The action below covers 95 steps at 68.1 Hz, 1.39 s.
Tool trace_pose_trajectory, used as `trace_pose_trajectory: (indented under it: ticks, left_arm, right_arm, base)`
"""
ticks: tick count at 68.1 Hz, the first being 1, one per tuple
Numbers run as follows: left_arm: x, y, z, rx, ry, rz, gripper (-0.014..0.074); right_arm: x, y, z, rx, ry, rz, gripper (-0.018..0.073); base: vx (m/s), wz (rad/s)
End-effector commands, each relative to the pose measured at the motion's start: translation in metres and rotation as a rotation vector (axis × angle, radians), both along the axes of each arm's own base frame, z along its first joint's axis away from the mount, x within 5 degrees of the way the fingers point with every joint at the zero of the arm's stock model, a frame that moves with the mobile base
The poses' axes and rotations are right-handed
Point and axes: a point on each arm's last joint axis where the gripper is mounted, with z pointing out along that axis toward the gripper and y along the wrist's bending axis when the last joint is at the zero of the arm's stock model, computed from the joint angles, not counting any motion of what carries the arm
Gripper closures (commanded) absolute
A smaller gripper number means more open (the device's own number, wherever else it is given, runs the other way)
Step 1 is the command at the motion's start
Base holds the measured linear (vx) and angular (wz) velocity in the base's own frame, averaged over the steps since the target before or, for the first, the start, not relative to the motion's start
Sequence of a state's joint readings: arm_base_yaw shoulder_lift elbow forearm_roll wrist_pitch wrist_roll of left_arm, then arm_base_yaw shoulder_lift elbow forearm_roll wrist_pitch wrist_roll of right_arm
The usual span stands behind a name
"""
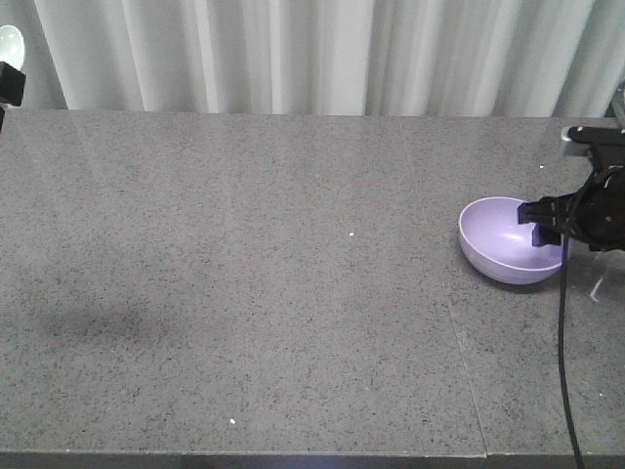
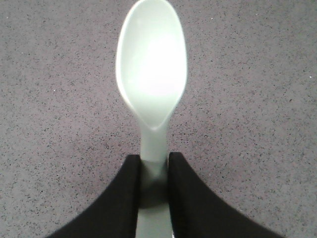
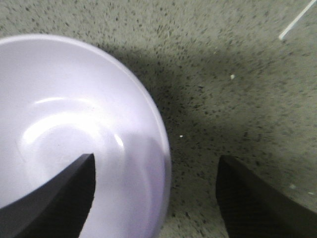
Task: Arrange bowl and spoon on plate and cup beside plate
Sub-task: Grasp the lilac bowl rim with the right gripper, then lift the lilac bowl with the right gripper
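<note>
The lavender bowl [image 1: 503, 244] sits upright on the grey table at the far right. My right gripper [image 1: 555, 227] is open and straddles the bowl's right rim. In the right wrist view one finger [image 3: 59, 193] is inside the bowl [image 3: 64, 114] and the other finger [image 3: 257, 198] is outside it over the table, with the gripper [image 3: 157, 158] not closed on the wall. My left gripper [image 1: 8, 66] is raised at the far top left. It [image 2: 153, 158] is shut on the handle of the mint-green spoon [image 2: 151, 74], head pointing away. The plate and the cup are out of view.
A white curtain [image 1: 312, 54] hangs behind the table's far edge. A black cable [image 1: 563, 371] drops from the right arm across the table's right end. A seam [image 1: 461, 332] runs through the tabletop left of the bowl.
</note>
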State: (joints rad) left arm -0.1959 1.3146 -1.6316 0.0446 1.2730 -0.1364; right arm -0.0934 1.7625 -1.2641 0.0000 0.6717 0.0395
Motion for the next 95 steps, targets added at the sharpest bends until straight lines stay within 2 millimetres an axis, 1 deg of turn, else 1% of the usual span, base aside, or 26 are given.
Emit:
trace_pose_trajectory:
  ticks: [1, 7, 12, 20, 21, 23, 24, 27, 29, 35, 42, 49, 60, 74, 81, 90, 95]
  left_arm:
    - [-0.009, 0.001, 0.014, -0.019, -0.069, 0.003, 0.0603]
    - [-0.009, 0.001, 0.014, -0.019, -0.069, 0.003, 0.0603]
    - [-0.009, 0.001, 0.014, -0.019, -0.069, 0.003, 0.0603]
    - [-0.009, 0.001, 0.014, -0.019, -0.069, 0.003, 0.0603]
    - [-0.009, 0.001, 0.014, -0.019, -0.069, 0.003, 0.0603]
    - [-0.009, 0.001, 0.014, -0.019, -0.069, 0.003, 0.0603]
    - [-0.009, 0.001, 0.014, -0.019, -0.069, 0.003, 0.0603]
    - [-0.009, 0.001, 0.014, -0.019, -0.069, 0.003, 0.0603]
    - [-0.009, 0.001, 0.014, -0.019, -0.069, 0.003, 0.0603]
    - [-0.009, 0.001, 0.014, -0.019, -0.07, 0.003, 0.0603]
    - [-0.009, 0.001, 0.014, -0.019, -0.07, 0.003, 0.0603]
    - [-0.009, 0.001, 0.014, -0.019, -0.07, 0.003, 0.0603]
    - [-0.008, 0.001, 0.014, -0.019, -0.071, 0.003, 0.0603]
    - [-0.008, 0.001, 0.014, -0.019, -0.071, 0.003, 0.0603]
    - [-0.008, 0.001, 0.014, -0.019, -0.071, 0.003, 0.0603]
    - [-0.008, 0.001, 0.014, -0.019, -0.071, 0.003, 0.0603]
    - [-0.008, 0.001, 0.014, -0.019, -0.071, 0.003, 0.0603]
  right_arm:
    - [0.008, -0.001, 0.015, -0.003, -0.098, 0.007, 0.0057]
    - [0.011, -0.001, 0.007, 0.005, -0.077, 0.016, 0.0093]
    - [0.012, 0.0, 0.004, 0.009, -0.069, 0.014, 0.0162]
    - [0.011, 0.0, 0.004, 0.013, -0.068, 0.013, 0.0336]
    - [0.011, 0.0, 0.004, 0.013, -0.067, 0.013, 0.0377]
    - [0.011, 0.0, 0.004, 0.013, -0.066, 0.013, 0.0433]
    - [0.011, 0.0, 0.004, 0.013, -0.066, 0.013, 0.0446]
    - [0.011, 0.0, 0.004, 0.01, -0.063, 0.019, 0.0542]
    - [0.011, 0.0, 0.004, 0.008, -0.061, 0.023, 0.0579]
    - [0.01, 0.0, 0.006, 0.008, -0.059, 0.024, 0.0571]
    - [0.006, 0.0, 0.014, 0.007, -0.066, 0.025, 0.0569]
    - [-0.002, 0.001, 0.029, 0.005, -0.085, 0.026, 0.0568]
    - [-0.021, 0.003, 0.061, 0.001, -0.13, 0.027, 0.0566]
    - [-0.06, 0.007, 0.113, -0.004, -0.208, 0.03, 0.0566]
    - [-0.085, 0.01, 0.138, -0.011, -0.264, 0.032, 0.0566]
    - [-0.116, 0.013, 0.162, -0.015, -0.297, 0.035, 0.0566]
    - [-0.134, 0.015, 0.172, -0.015, -0.3, 0.038, 0.0566]
  base:
    - [0.0, 0.0]
    - [0.0, 0.0]
    - [0.0, 0.0]
    - [0.0, 0.0]
    - [0.0, 0.0]
    - [0.0, 0.0]
    - [0.0, 0.0]
    - [0.0, 0.0]
    - [0.0, 0.0]
    - [0.0, 0.0]
    - [0.0, 0.0]
    - [0.0, 0.0]
    - [0.0, 0.0]
    - [0.0, 0.0]
    - [0.0, 0.0]
    - [0.0, 0.0]
    - [0.0, 0.0]
